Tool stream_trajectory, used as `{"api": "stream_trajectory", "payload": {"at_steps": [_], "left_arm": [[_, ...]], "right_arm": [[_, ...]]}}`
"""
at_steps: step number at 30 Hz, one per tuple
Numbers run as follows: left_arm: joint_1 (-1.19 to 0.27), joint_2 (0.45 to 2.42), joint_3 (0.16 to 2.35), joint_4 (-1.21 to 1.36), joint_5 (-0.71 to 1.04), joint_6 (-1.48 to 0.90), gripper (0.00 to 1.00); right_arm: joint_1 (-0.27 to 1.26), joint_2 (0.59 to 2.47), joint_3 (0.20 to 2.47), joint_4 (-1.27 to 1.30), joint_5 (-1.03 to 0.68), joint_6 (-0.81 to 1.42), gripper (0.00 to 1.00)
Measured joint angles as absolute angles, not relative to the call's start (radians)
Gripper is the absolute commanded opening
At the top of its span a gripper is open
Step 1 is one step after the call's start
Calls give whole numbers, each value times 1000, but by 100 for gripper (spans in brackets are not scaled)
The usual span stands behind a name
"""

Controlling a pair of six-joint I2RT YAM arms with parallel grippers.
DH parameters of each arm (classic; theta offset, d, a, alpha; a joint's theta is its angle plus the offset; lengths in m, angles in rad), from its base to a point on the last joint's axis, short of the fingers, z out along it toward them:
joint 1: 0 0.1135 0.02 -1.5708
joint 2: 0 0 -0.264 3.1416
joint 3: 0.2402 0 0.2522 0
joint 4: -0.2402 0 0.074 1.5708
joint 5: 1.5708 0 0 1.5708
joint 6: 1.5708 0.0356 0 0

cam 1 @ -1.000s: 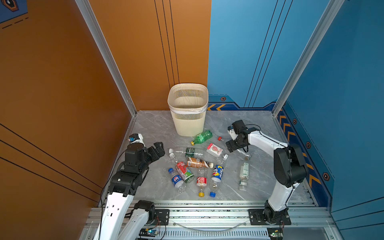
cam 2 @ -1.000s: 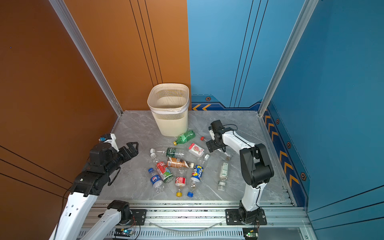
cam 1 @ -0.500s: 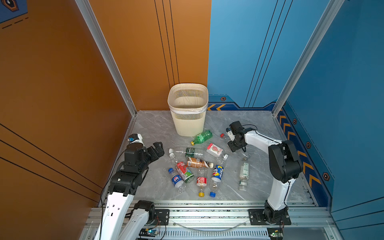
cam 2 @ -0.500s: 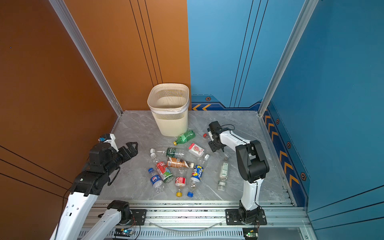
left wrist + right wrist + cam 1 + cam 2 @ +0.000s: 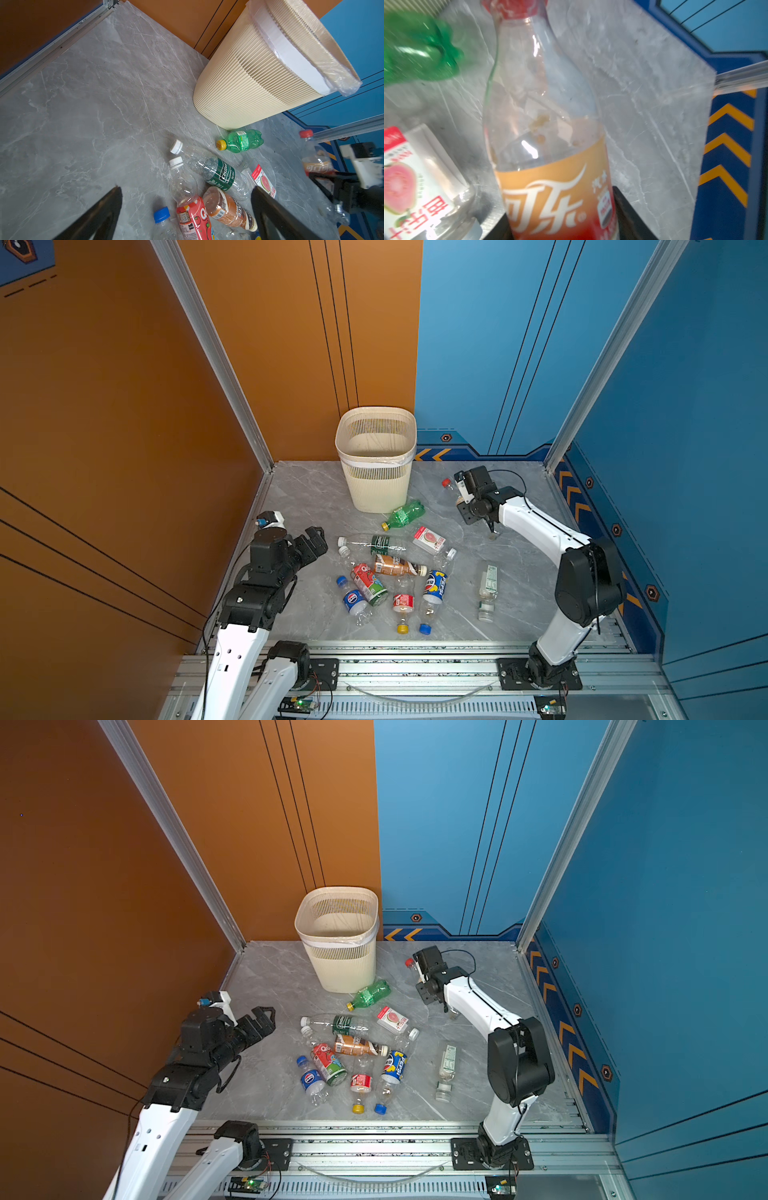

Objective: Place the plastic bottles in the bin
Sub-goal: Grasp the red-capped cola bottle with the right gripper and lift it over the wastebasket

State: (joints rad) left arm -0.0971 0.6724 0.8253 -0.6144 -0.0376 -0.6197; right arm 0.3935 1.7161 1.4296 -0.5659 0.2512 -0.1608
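the right jaws are clamped on the labelled lower half of a clear red-capped bottle (image 5: 548, 116), held to the right of the bin (image 5: 376, 485), which stands upright with a clear liner at the far middle of the grey counter (image 5: 299, 497). the left jaws stand wide apart with nothing between them, over the near left of the counter, facing the heap of bottles (image 5: 395, 566) lying in the middle. a green bottle (image 5: 405, 514) lies just beside the bin's foot, and one clear bottle (image 5: 487, 589) lies apart, right of the heap.
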Motion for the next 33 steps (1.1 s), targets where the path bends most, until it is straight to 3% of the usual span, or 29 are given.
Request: {"api": "stream_trajectory", "payload": {"at_steps": [8, 19, 33], "left_arm": [[-72, 624, 812, -648, -38, -622, 97], [-52, 575, 768, -685, -33, -630, 97], [-38, 526, 735, -716, -14, -652, 98]], "right_arm": [[482, 1601, 1611, -566, 271, -137, 52], [576, 1588, 1790, -540, 262, -75, 53], [649, 1834, 2106, -327, 186, -20, 54]]}}
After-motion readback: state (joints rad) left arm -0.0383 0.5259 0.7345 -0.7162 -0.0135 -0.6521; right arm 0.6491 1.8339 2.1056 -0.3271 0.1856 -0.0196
